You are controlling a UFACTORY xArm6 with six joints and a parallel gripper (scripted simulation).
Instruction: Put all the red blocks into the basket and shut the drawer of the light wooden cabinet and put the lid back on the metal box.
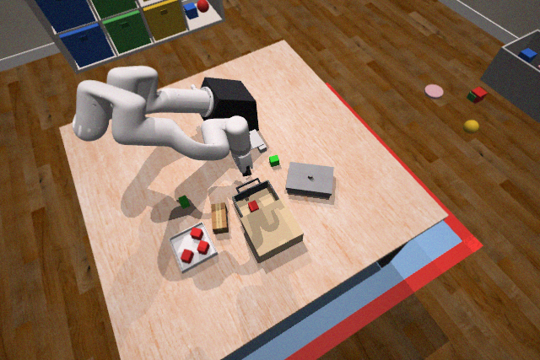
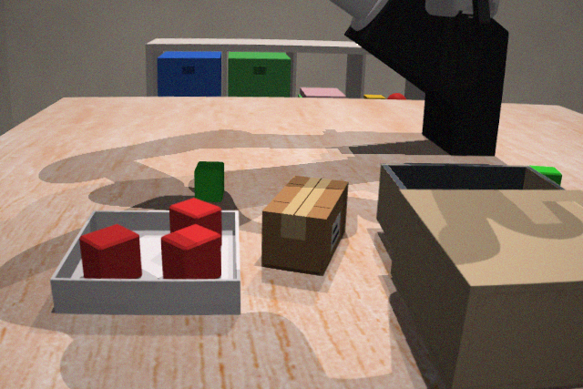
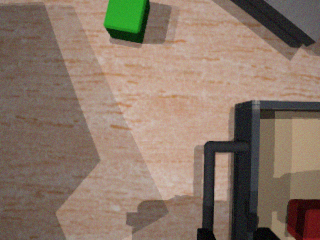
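Near the middle of the worktop [image 1: 348,199] stands the light wooden cabinet [image 1: 278,229], its drawer [image 1: 255,199] pulled open with one red block [image 1: 253,206] inside. Beside it lies the grey metal box with its lid [image 1: 310,178] on. Toward the near-left corner, the basket [image 1: 175,244] holds three red blocks [image 1: 196,233]. Above the drawer handle [image 1: 248,183], the jaws [image 1: 246,169] are partly closed, clamping nothing. Two green blocks [image 1: 273,160] lie apart.
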